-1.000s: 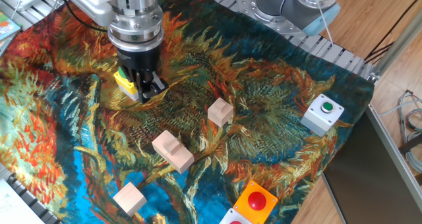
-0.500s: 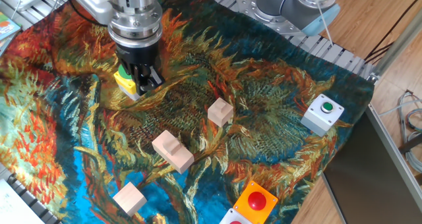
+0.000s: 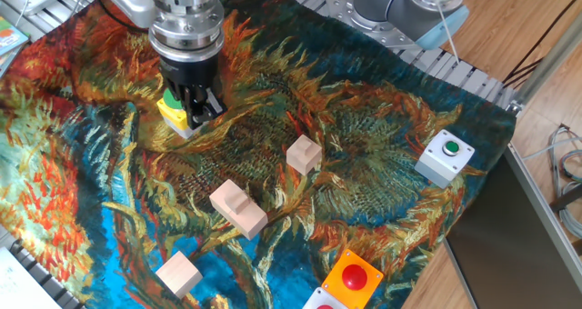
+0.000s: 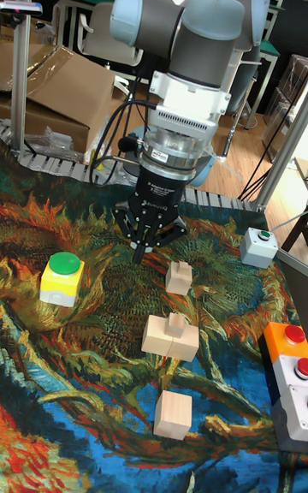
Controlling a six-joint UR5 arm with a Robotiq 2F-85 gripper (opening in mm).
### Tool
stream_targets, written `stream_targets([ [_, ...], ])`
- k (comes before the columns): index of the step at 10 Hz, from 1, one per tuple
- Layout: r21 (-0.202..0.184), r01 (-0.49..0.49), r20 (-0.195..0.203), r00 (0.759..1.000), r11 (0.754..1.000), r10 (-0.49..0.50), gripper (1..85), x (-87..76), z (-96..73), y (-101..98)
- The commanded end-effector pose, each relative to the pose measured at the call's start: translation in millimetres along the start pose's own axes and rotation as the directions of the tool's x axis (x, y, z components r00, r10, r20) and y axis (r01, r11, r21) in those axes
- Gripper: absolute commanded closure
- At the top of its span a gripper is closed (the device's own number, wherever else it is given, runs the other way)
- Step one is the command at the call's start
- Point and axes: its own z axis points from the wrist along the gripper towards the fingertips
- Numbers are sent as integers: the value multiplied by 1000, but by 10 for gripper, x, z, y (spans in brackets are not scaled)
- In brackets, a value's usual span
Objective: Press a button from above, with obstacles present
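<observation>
**Gripper Poised Near the Yellow-Housed Button, Risk of a Missed Press**

The button (image 4: 63,264) is being shown on the patterned cloth (image 3: 382,164) toward the far left of the table, its green cap sitting on a yellow housing with a grey base. In the fixed view it is being partly hidden behind the gripper (image 3: 202,109); in the tall fixed view the gripper (image 4: 142,252) is being seen well to the right of the button and clear of it, so the true offset between them cannot be settled from these two angles.

The fingertips are being seen drawn together to a point in the tall fixed view, with no gap showing, and nothing is being held.

The three obstacles are being left well apart from the button: the small block (image 3: 304,154), the ridged block (image 3: 238,208) and the near block (image 3: 178,274) are all lying toward the middle and near edge of the cloth.

Several hazards are being judged likely. If the tip is being lowered while still off-centre, the yellow housing's edge may be struck instead of the cap, and the light box may be tipped or shoved across the cloth. The cloth itself is lying wrinkled, so the box could be dragged along with it. The grey-white box button (image 3: 445,157) and the red button (image 3: 353,277) are standing far off and are not being threatened.
</observation>
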Motion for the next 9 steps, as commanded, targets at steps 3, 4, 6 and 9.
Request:
stream_targets([
  [3,36,102,59,993,994,-104,843,-158,-25,-89],
  [4,53,177,52,982,983,-179,843,-153,-26,-125],
  [6,28,129,58,990,991,-130,843,-155,-24,-66],
  [9,30,221,-32,975,975,-220,843,151,54,-321],
])
